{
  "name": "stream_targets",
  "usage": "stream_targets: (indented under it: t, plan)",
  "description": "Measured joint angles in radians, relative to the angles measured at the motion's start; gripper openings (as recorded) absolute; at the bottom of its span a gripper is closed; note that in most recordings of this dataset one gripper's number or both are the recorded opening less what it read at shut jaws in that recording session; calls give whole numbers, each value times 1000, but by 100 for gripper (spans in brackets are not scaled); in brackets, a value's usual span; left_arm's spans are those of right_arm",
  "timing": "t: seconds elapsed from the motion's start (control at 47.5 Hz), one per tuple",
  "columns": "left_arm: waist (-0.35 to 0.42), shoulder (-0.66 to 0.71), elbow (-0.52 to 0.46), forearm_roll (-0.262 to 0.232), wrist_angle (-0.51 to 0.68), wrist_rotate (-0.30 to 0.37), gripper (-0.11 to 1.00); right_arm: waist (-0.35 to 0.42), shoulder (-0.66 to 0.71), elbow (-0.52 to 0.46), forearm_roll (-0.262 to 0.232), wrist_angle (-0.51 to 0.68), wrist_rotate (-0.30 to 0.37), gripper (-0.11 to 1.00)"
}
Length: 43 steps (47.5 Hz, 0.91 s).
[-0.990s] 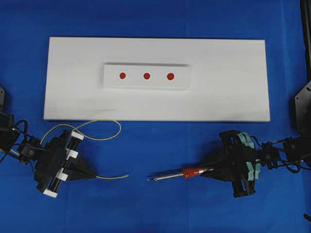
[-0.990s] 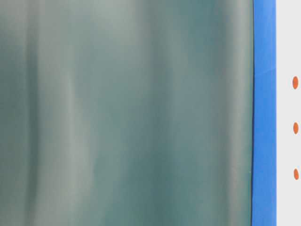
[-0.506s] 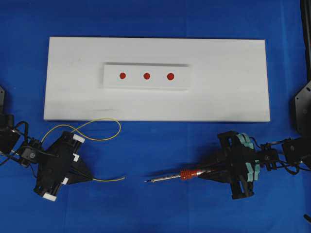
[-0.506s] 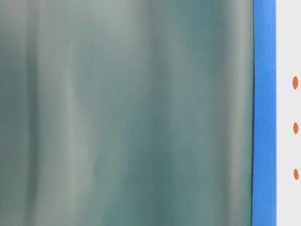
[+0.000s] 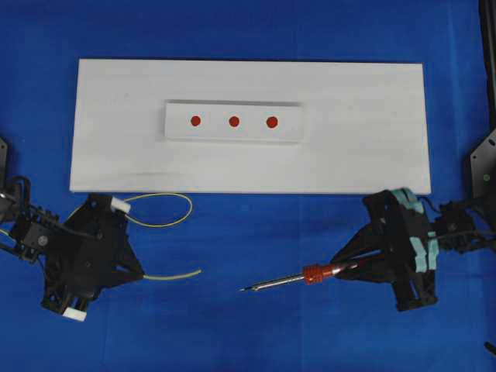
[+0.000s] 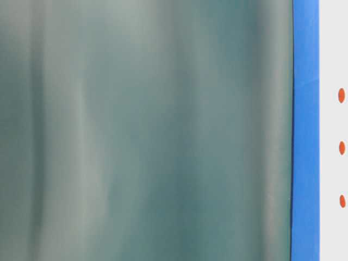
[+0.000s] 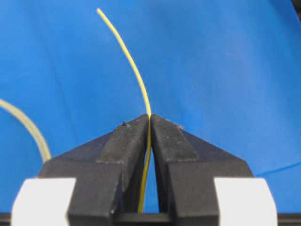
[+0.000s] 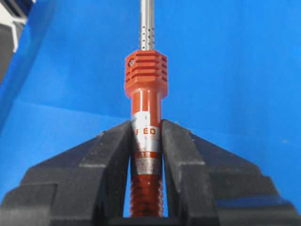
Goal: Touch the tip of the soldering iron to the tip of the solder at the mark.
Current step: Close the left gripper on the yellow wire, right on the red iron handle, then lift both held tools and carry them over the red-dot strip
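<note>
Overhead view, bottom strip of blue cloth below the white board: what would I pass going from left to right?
Left pincer → solder → soldering iron → right pincer.

This looks like a robot lab: a blue cloth [image 5: 256,240] covers the table, with a white board [image 5: 364,132] bearing three red dots [image 5: 233,121] beyond the tools.

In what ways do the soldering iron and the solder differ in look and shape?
The soldering iron is a straight, stiff tool with a silver shaft and orange-red handle; the solder is a thin yellow wire that curves and loops. The iron is far thicker. Both are clamped, the iron in the right gripper, the solder in the left gripper.
</note>
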Motion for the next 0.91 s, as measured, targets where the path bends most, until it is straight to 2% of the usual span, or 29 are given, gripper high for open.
stream_targets:
  t: [0.147,0.295,0.485,0.611,0.906]
  plan:
    - [52,-32,-54,0,150,-44,3,-71,-110,-37,-3,189,-43,7]
    - [80,-52,-103,3,245,-49,3,-132,-158,-54,-21,298,-48,7]
    - [94,-61,-130,3,282,-49,3,-166,-163,-60,-35,342,-48,7]
    - [129,-61,-138,3,290,-55,3,-207,-163,-64,-41,383,-48,7]
    - [290,-41,-170,5,314,-31,3,-403,-160,-75,-91,460,-49,7]
